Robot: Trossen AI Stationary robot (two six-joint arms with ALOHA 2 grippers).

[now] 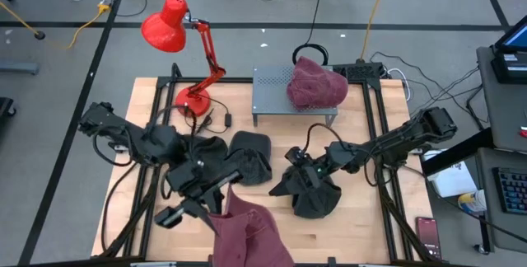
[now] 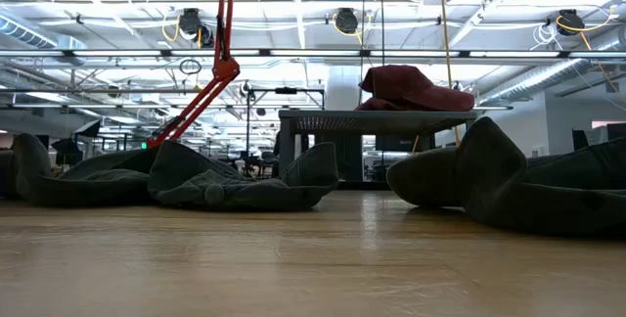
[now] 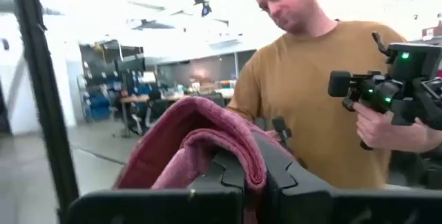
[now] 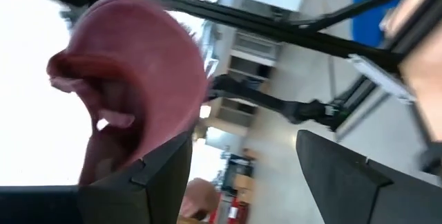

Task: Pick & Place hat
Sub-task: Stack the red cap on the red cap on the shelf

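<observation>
A small rack (image 1: 280, 94) stands at the middle of the tabletop's (image 1: 362, 234) far edge, with one hat (image 1: 316, 83) on its right end. The lamp (image 1: 194, 98) has its base near the far left corner, left of the rack. Two hats (image 1: 251, 156) lie side by side at the middle, and another (image 1: 317, 200) lies to their right. A further hat (image 1: 251, 234) overhangs the near edge, held in the left claw (image 1: 216, 211).
</observation>
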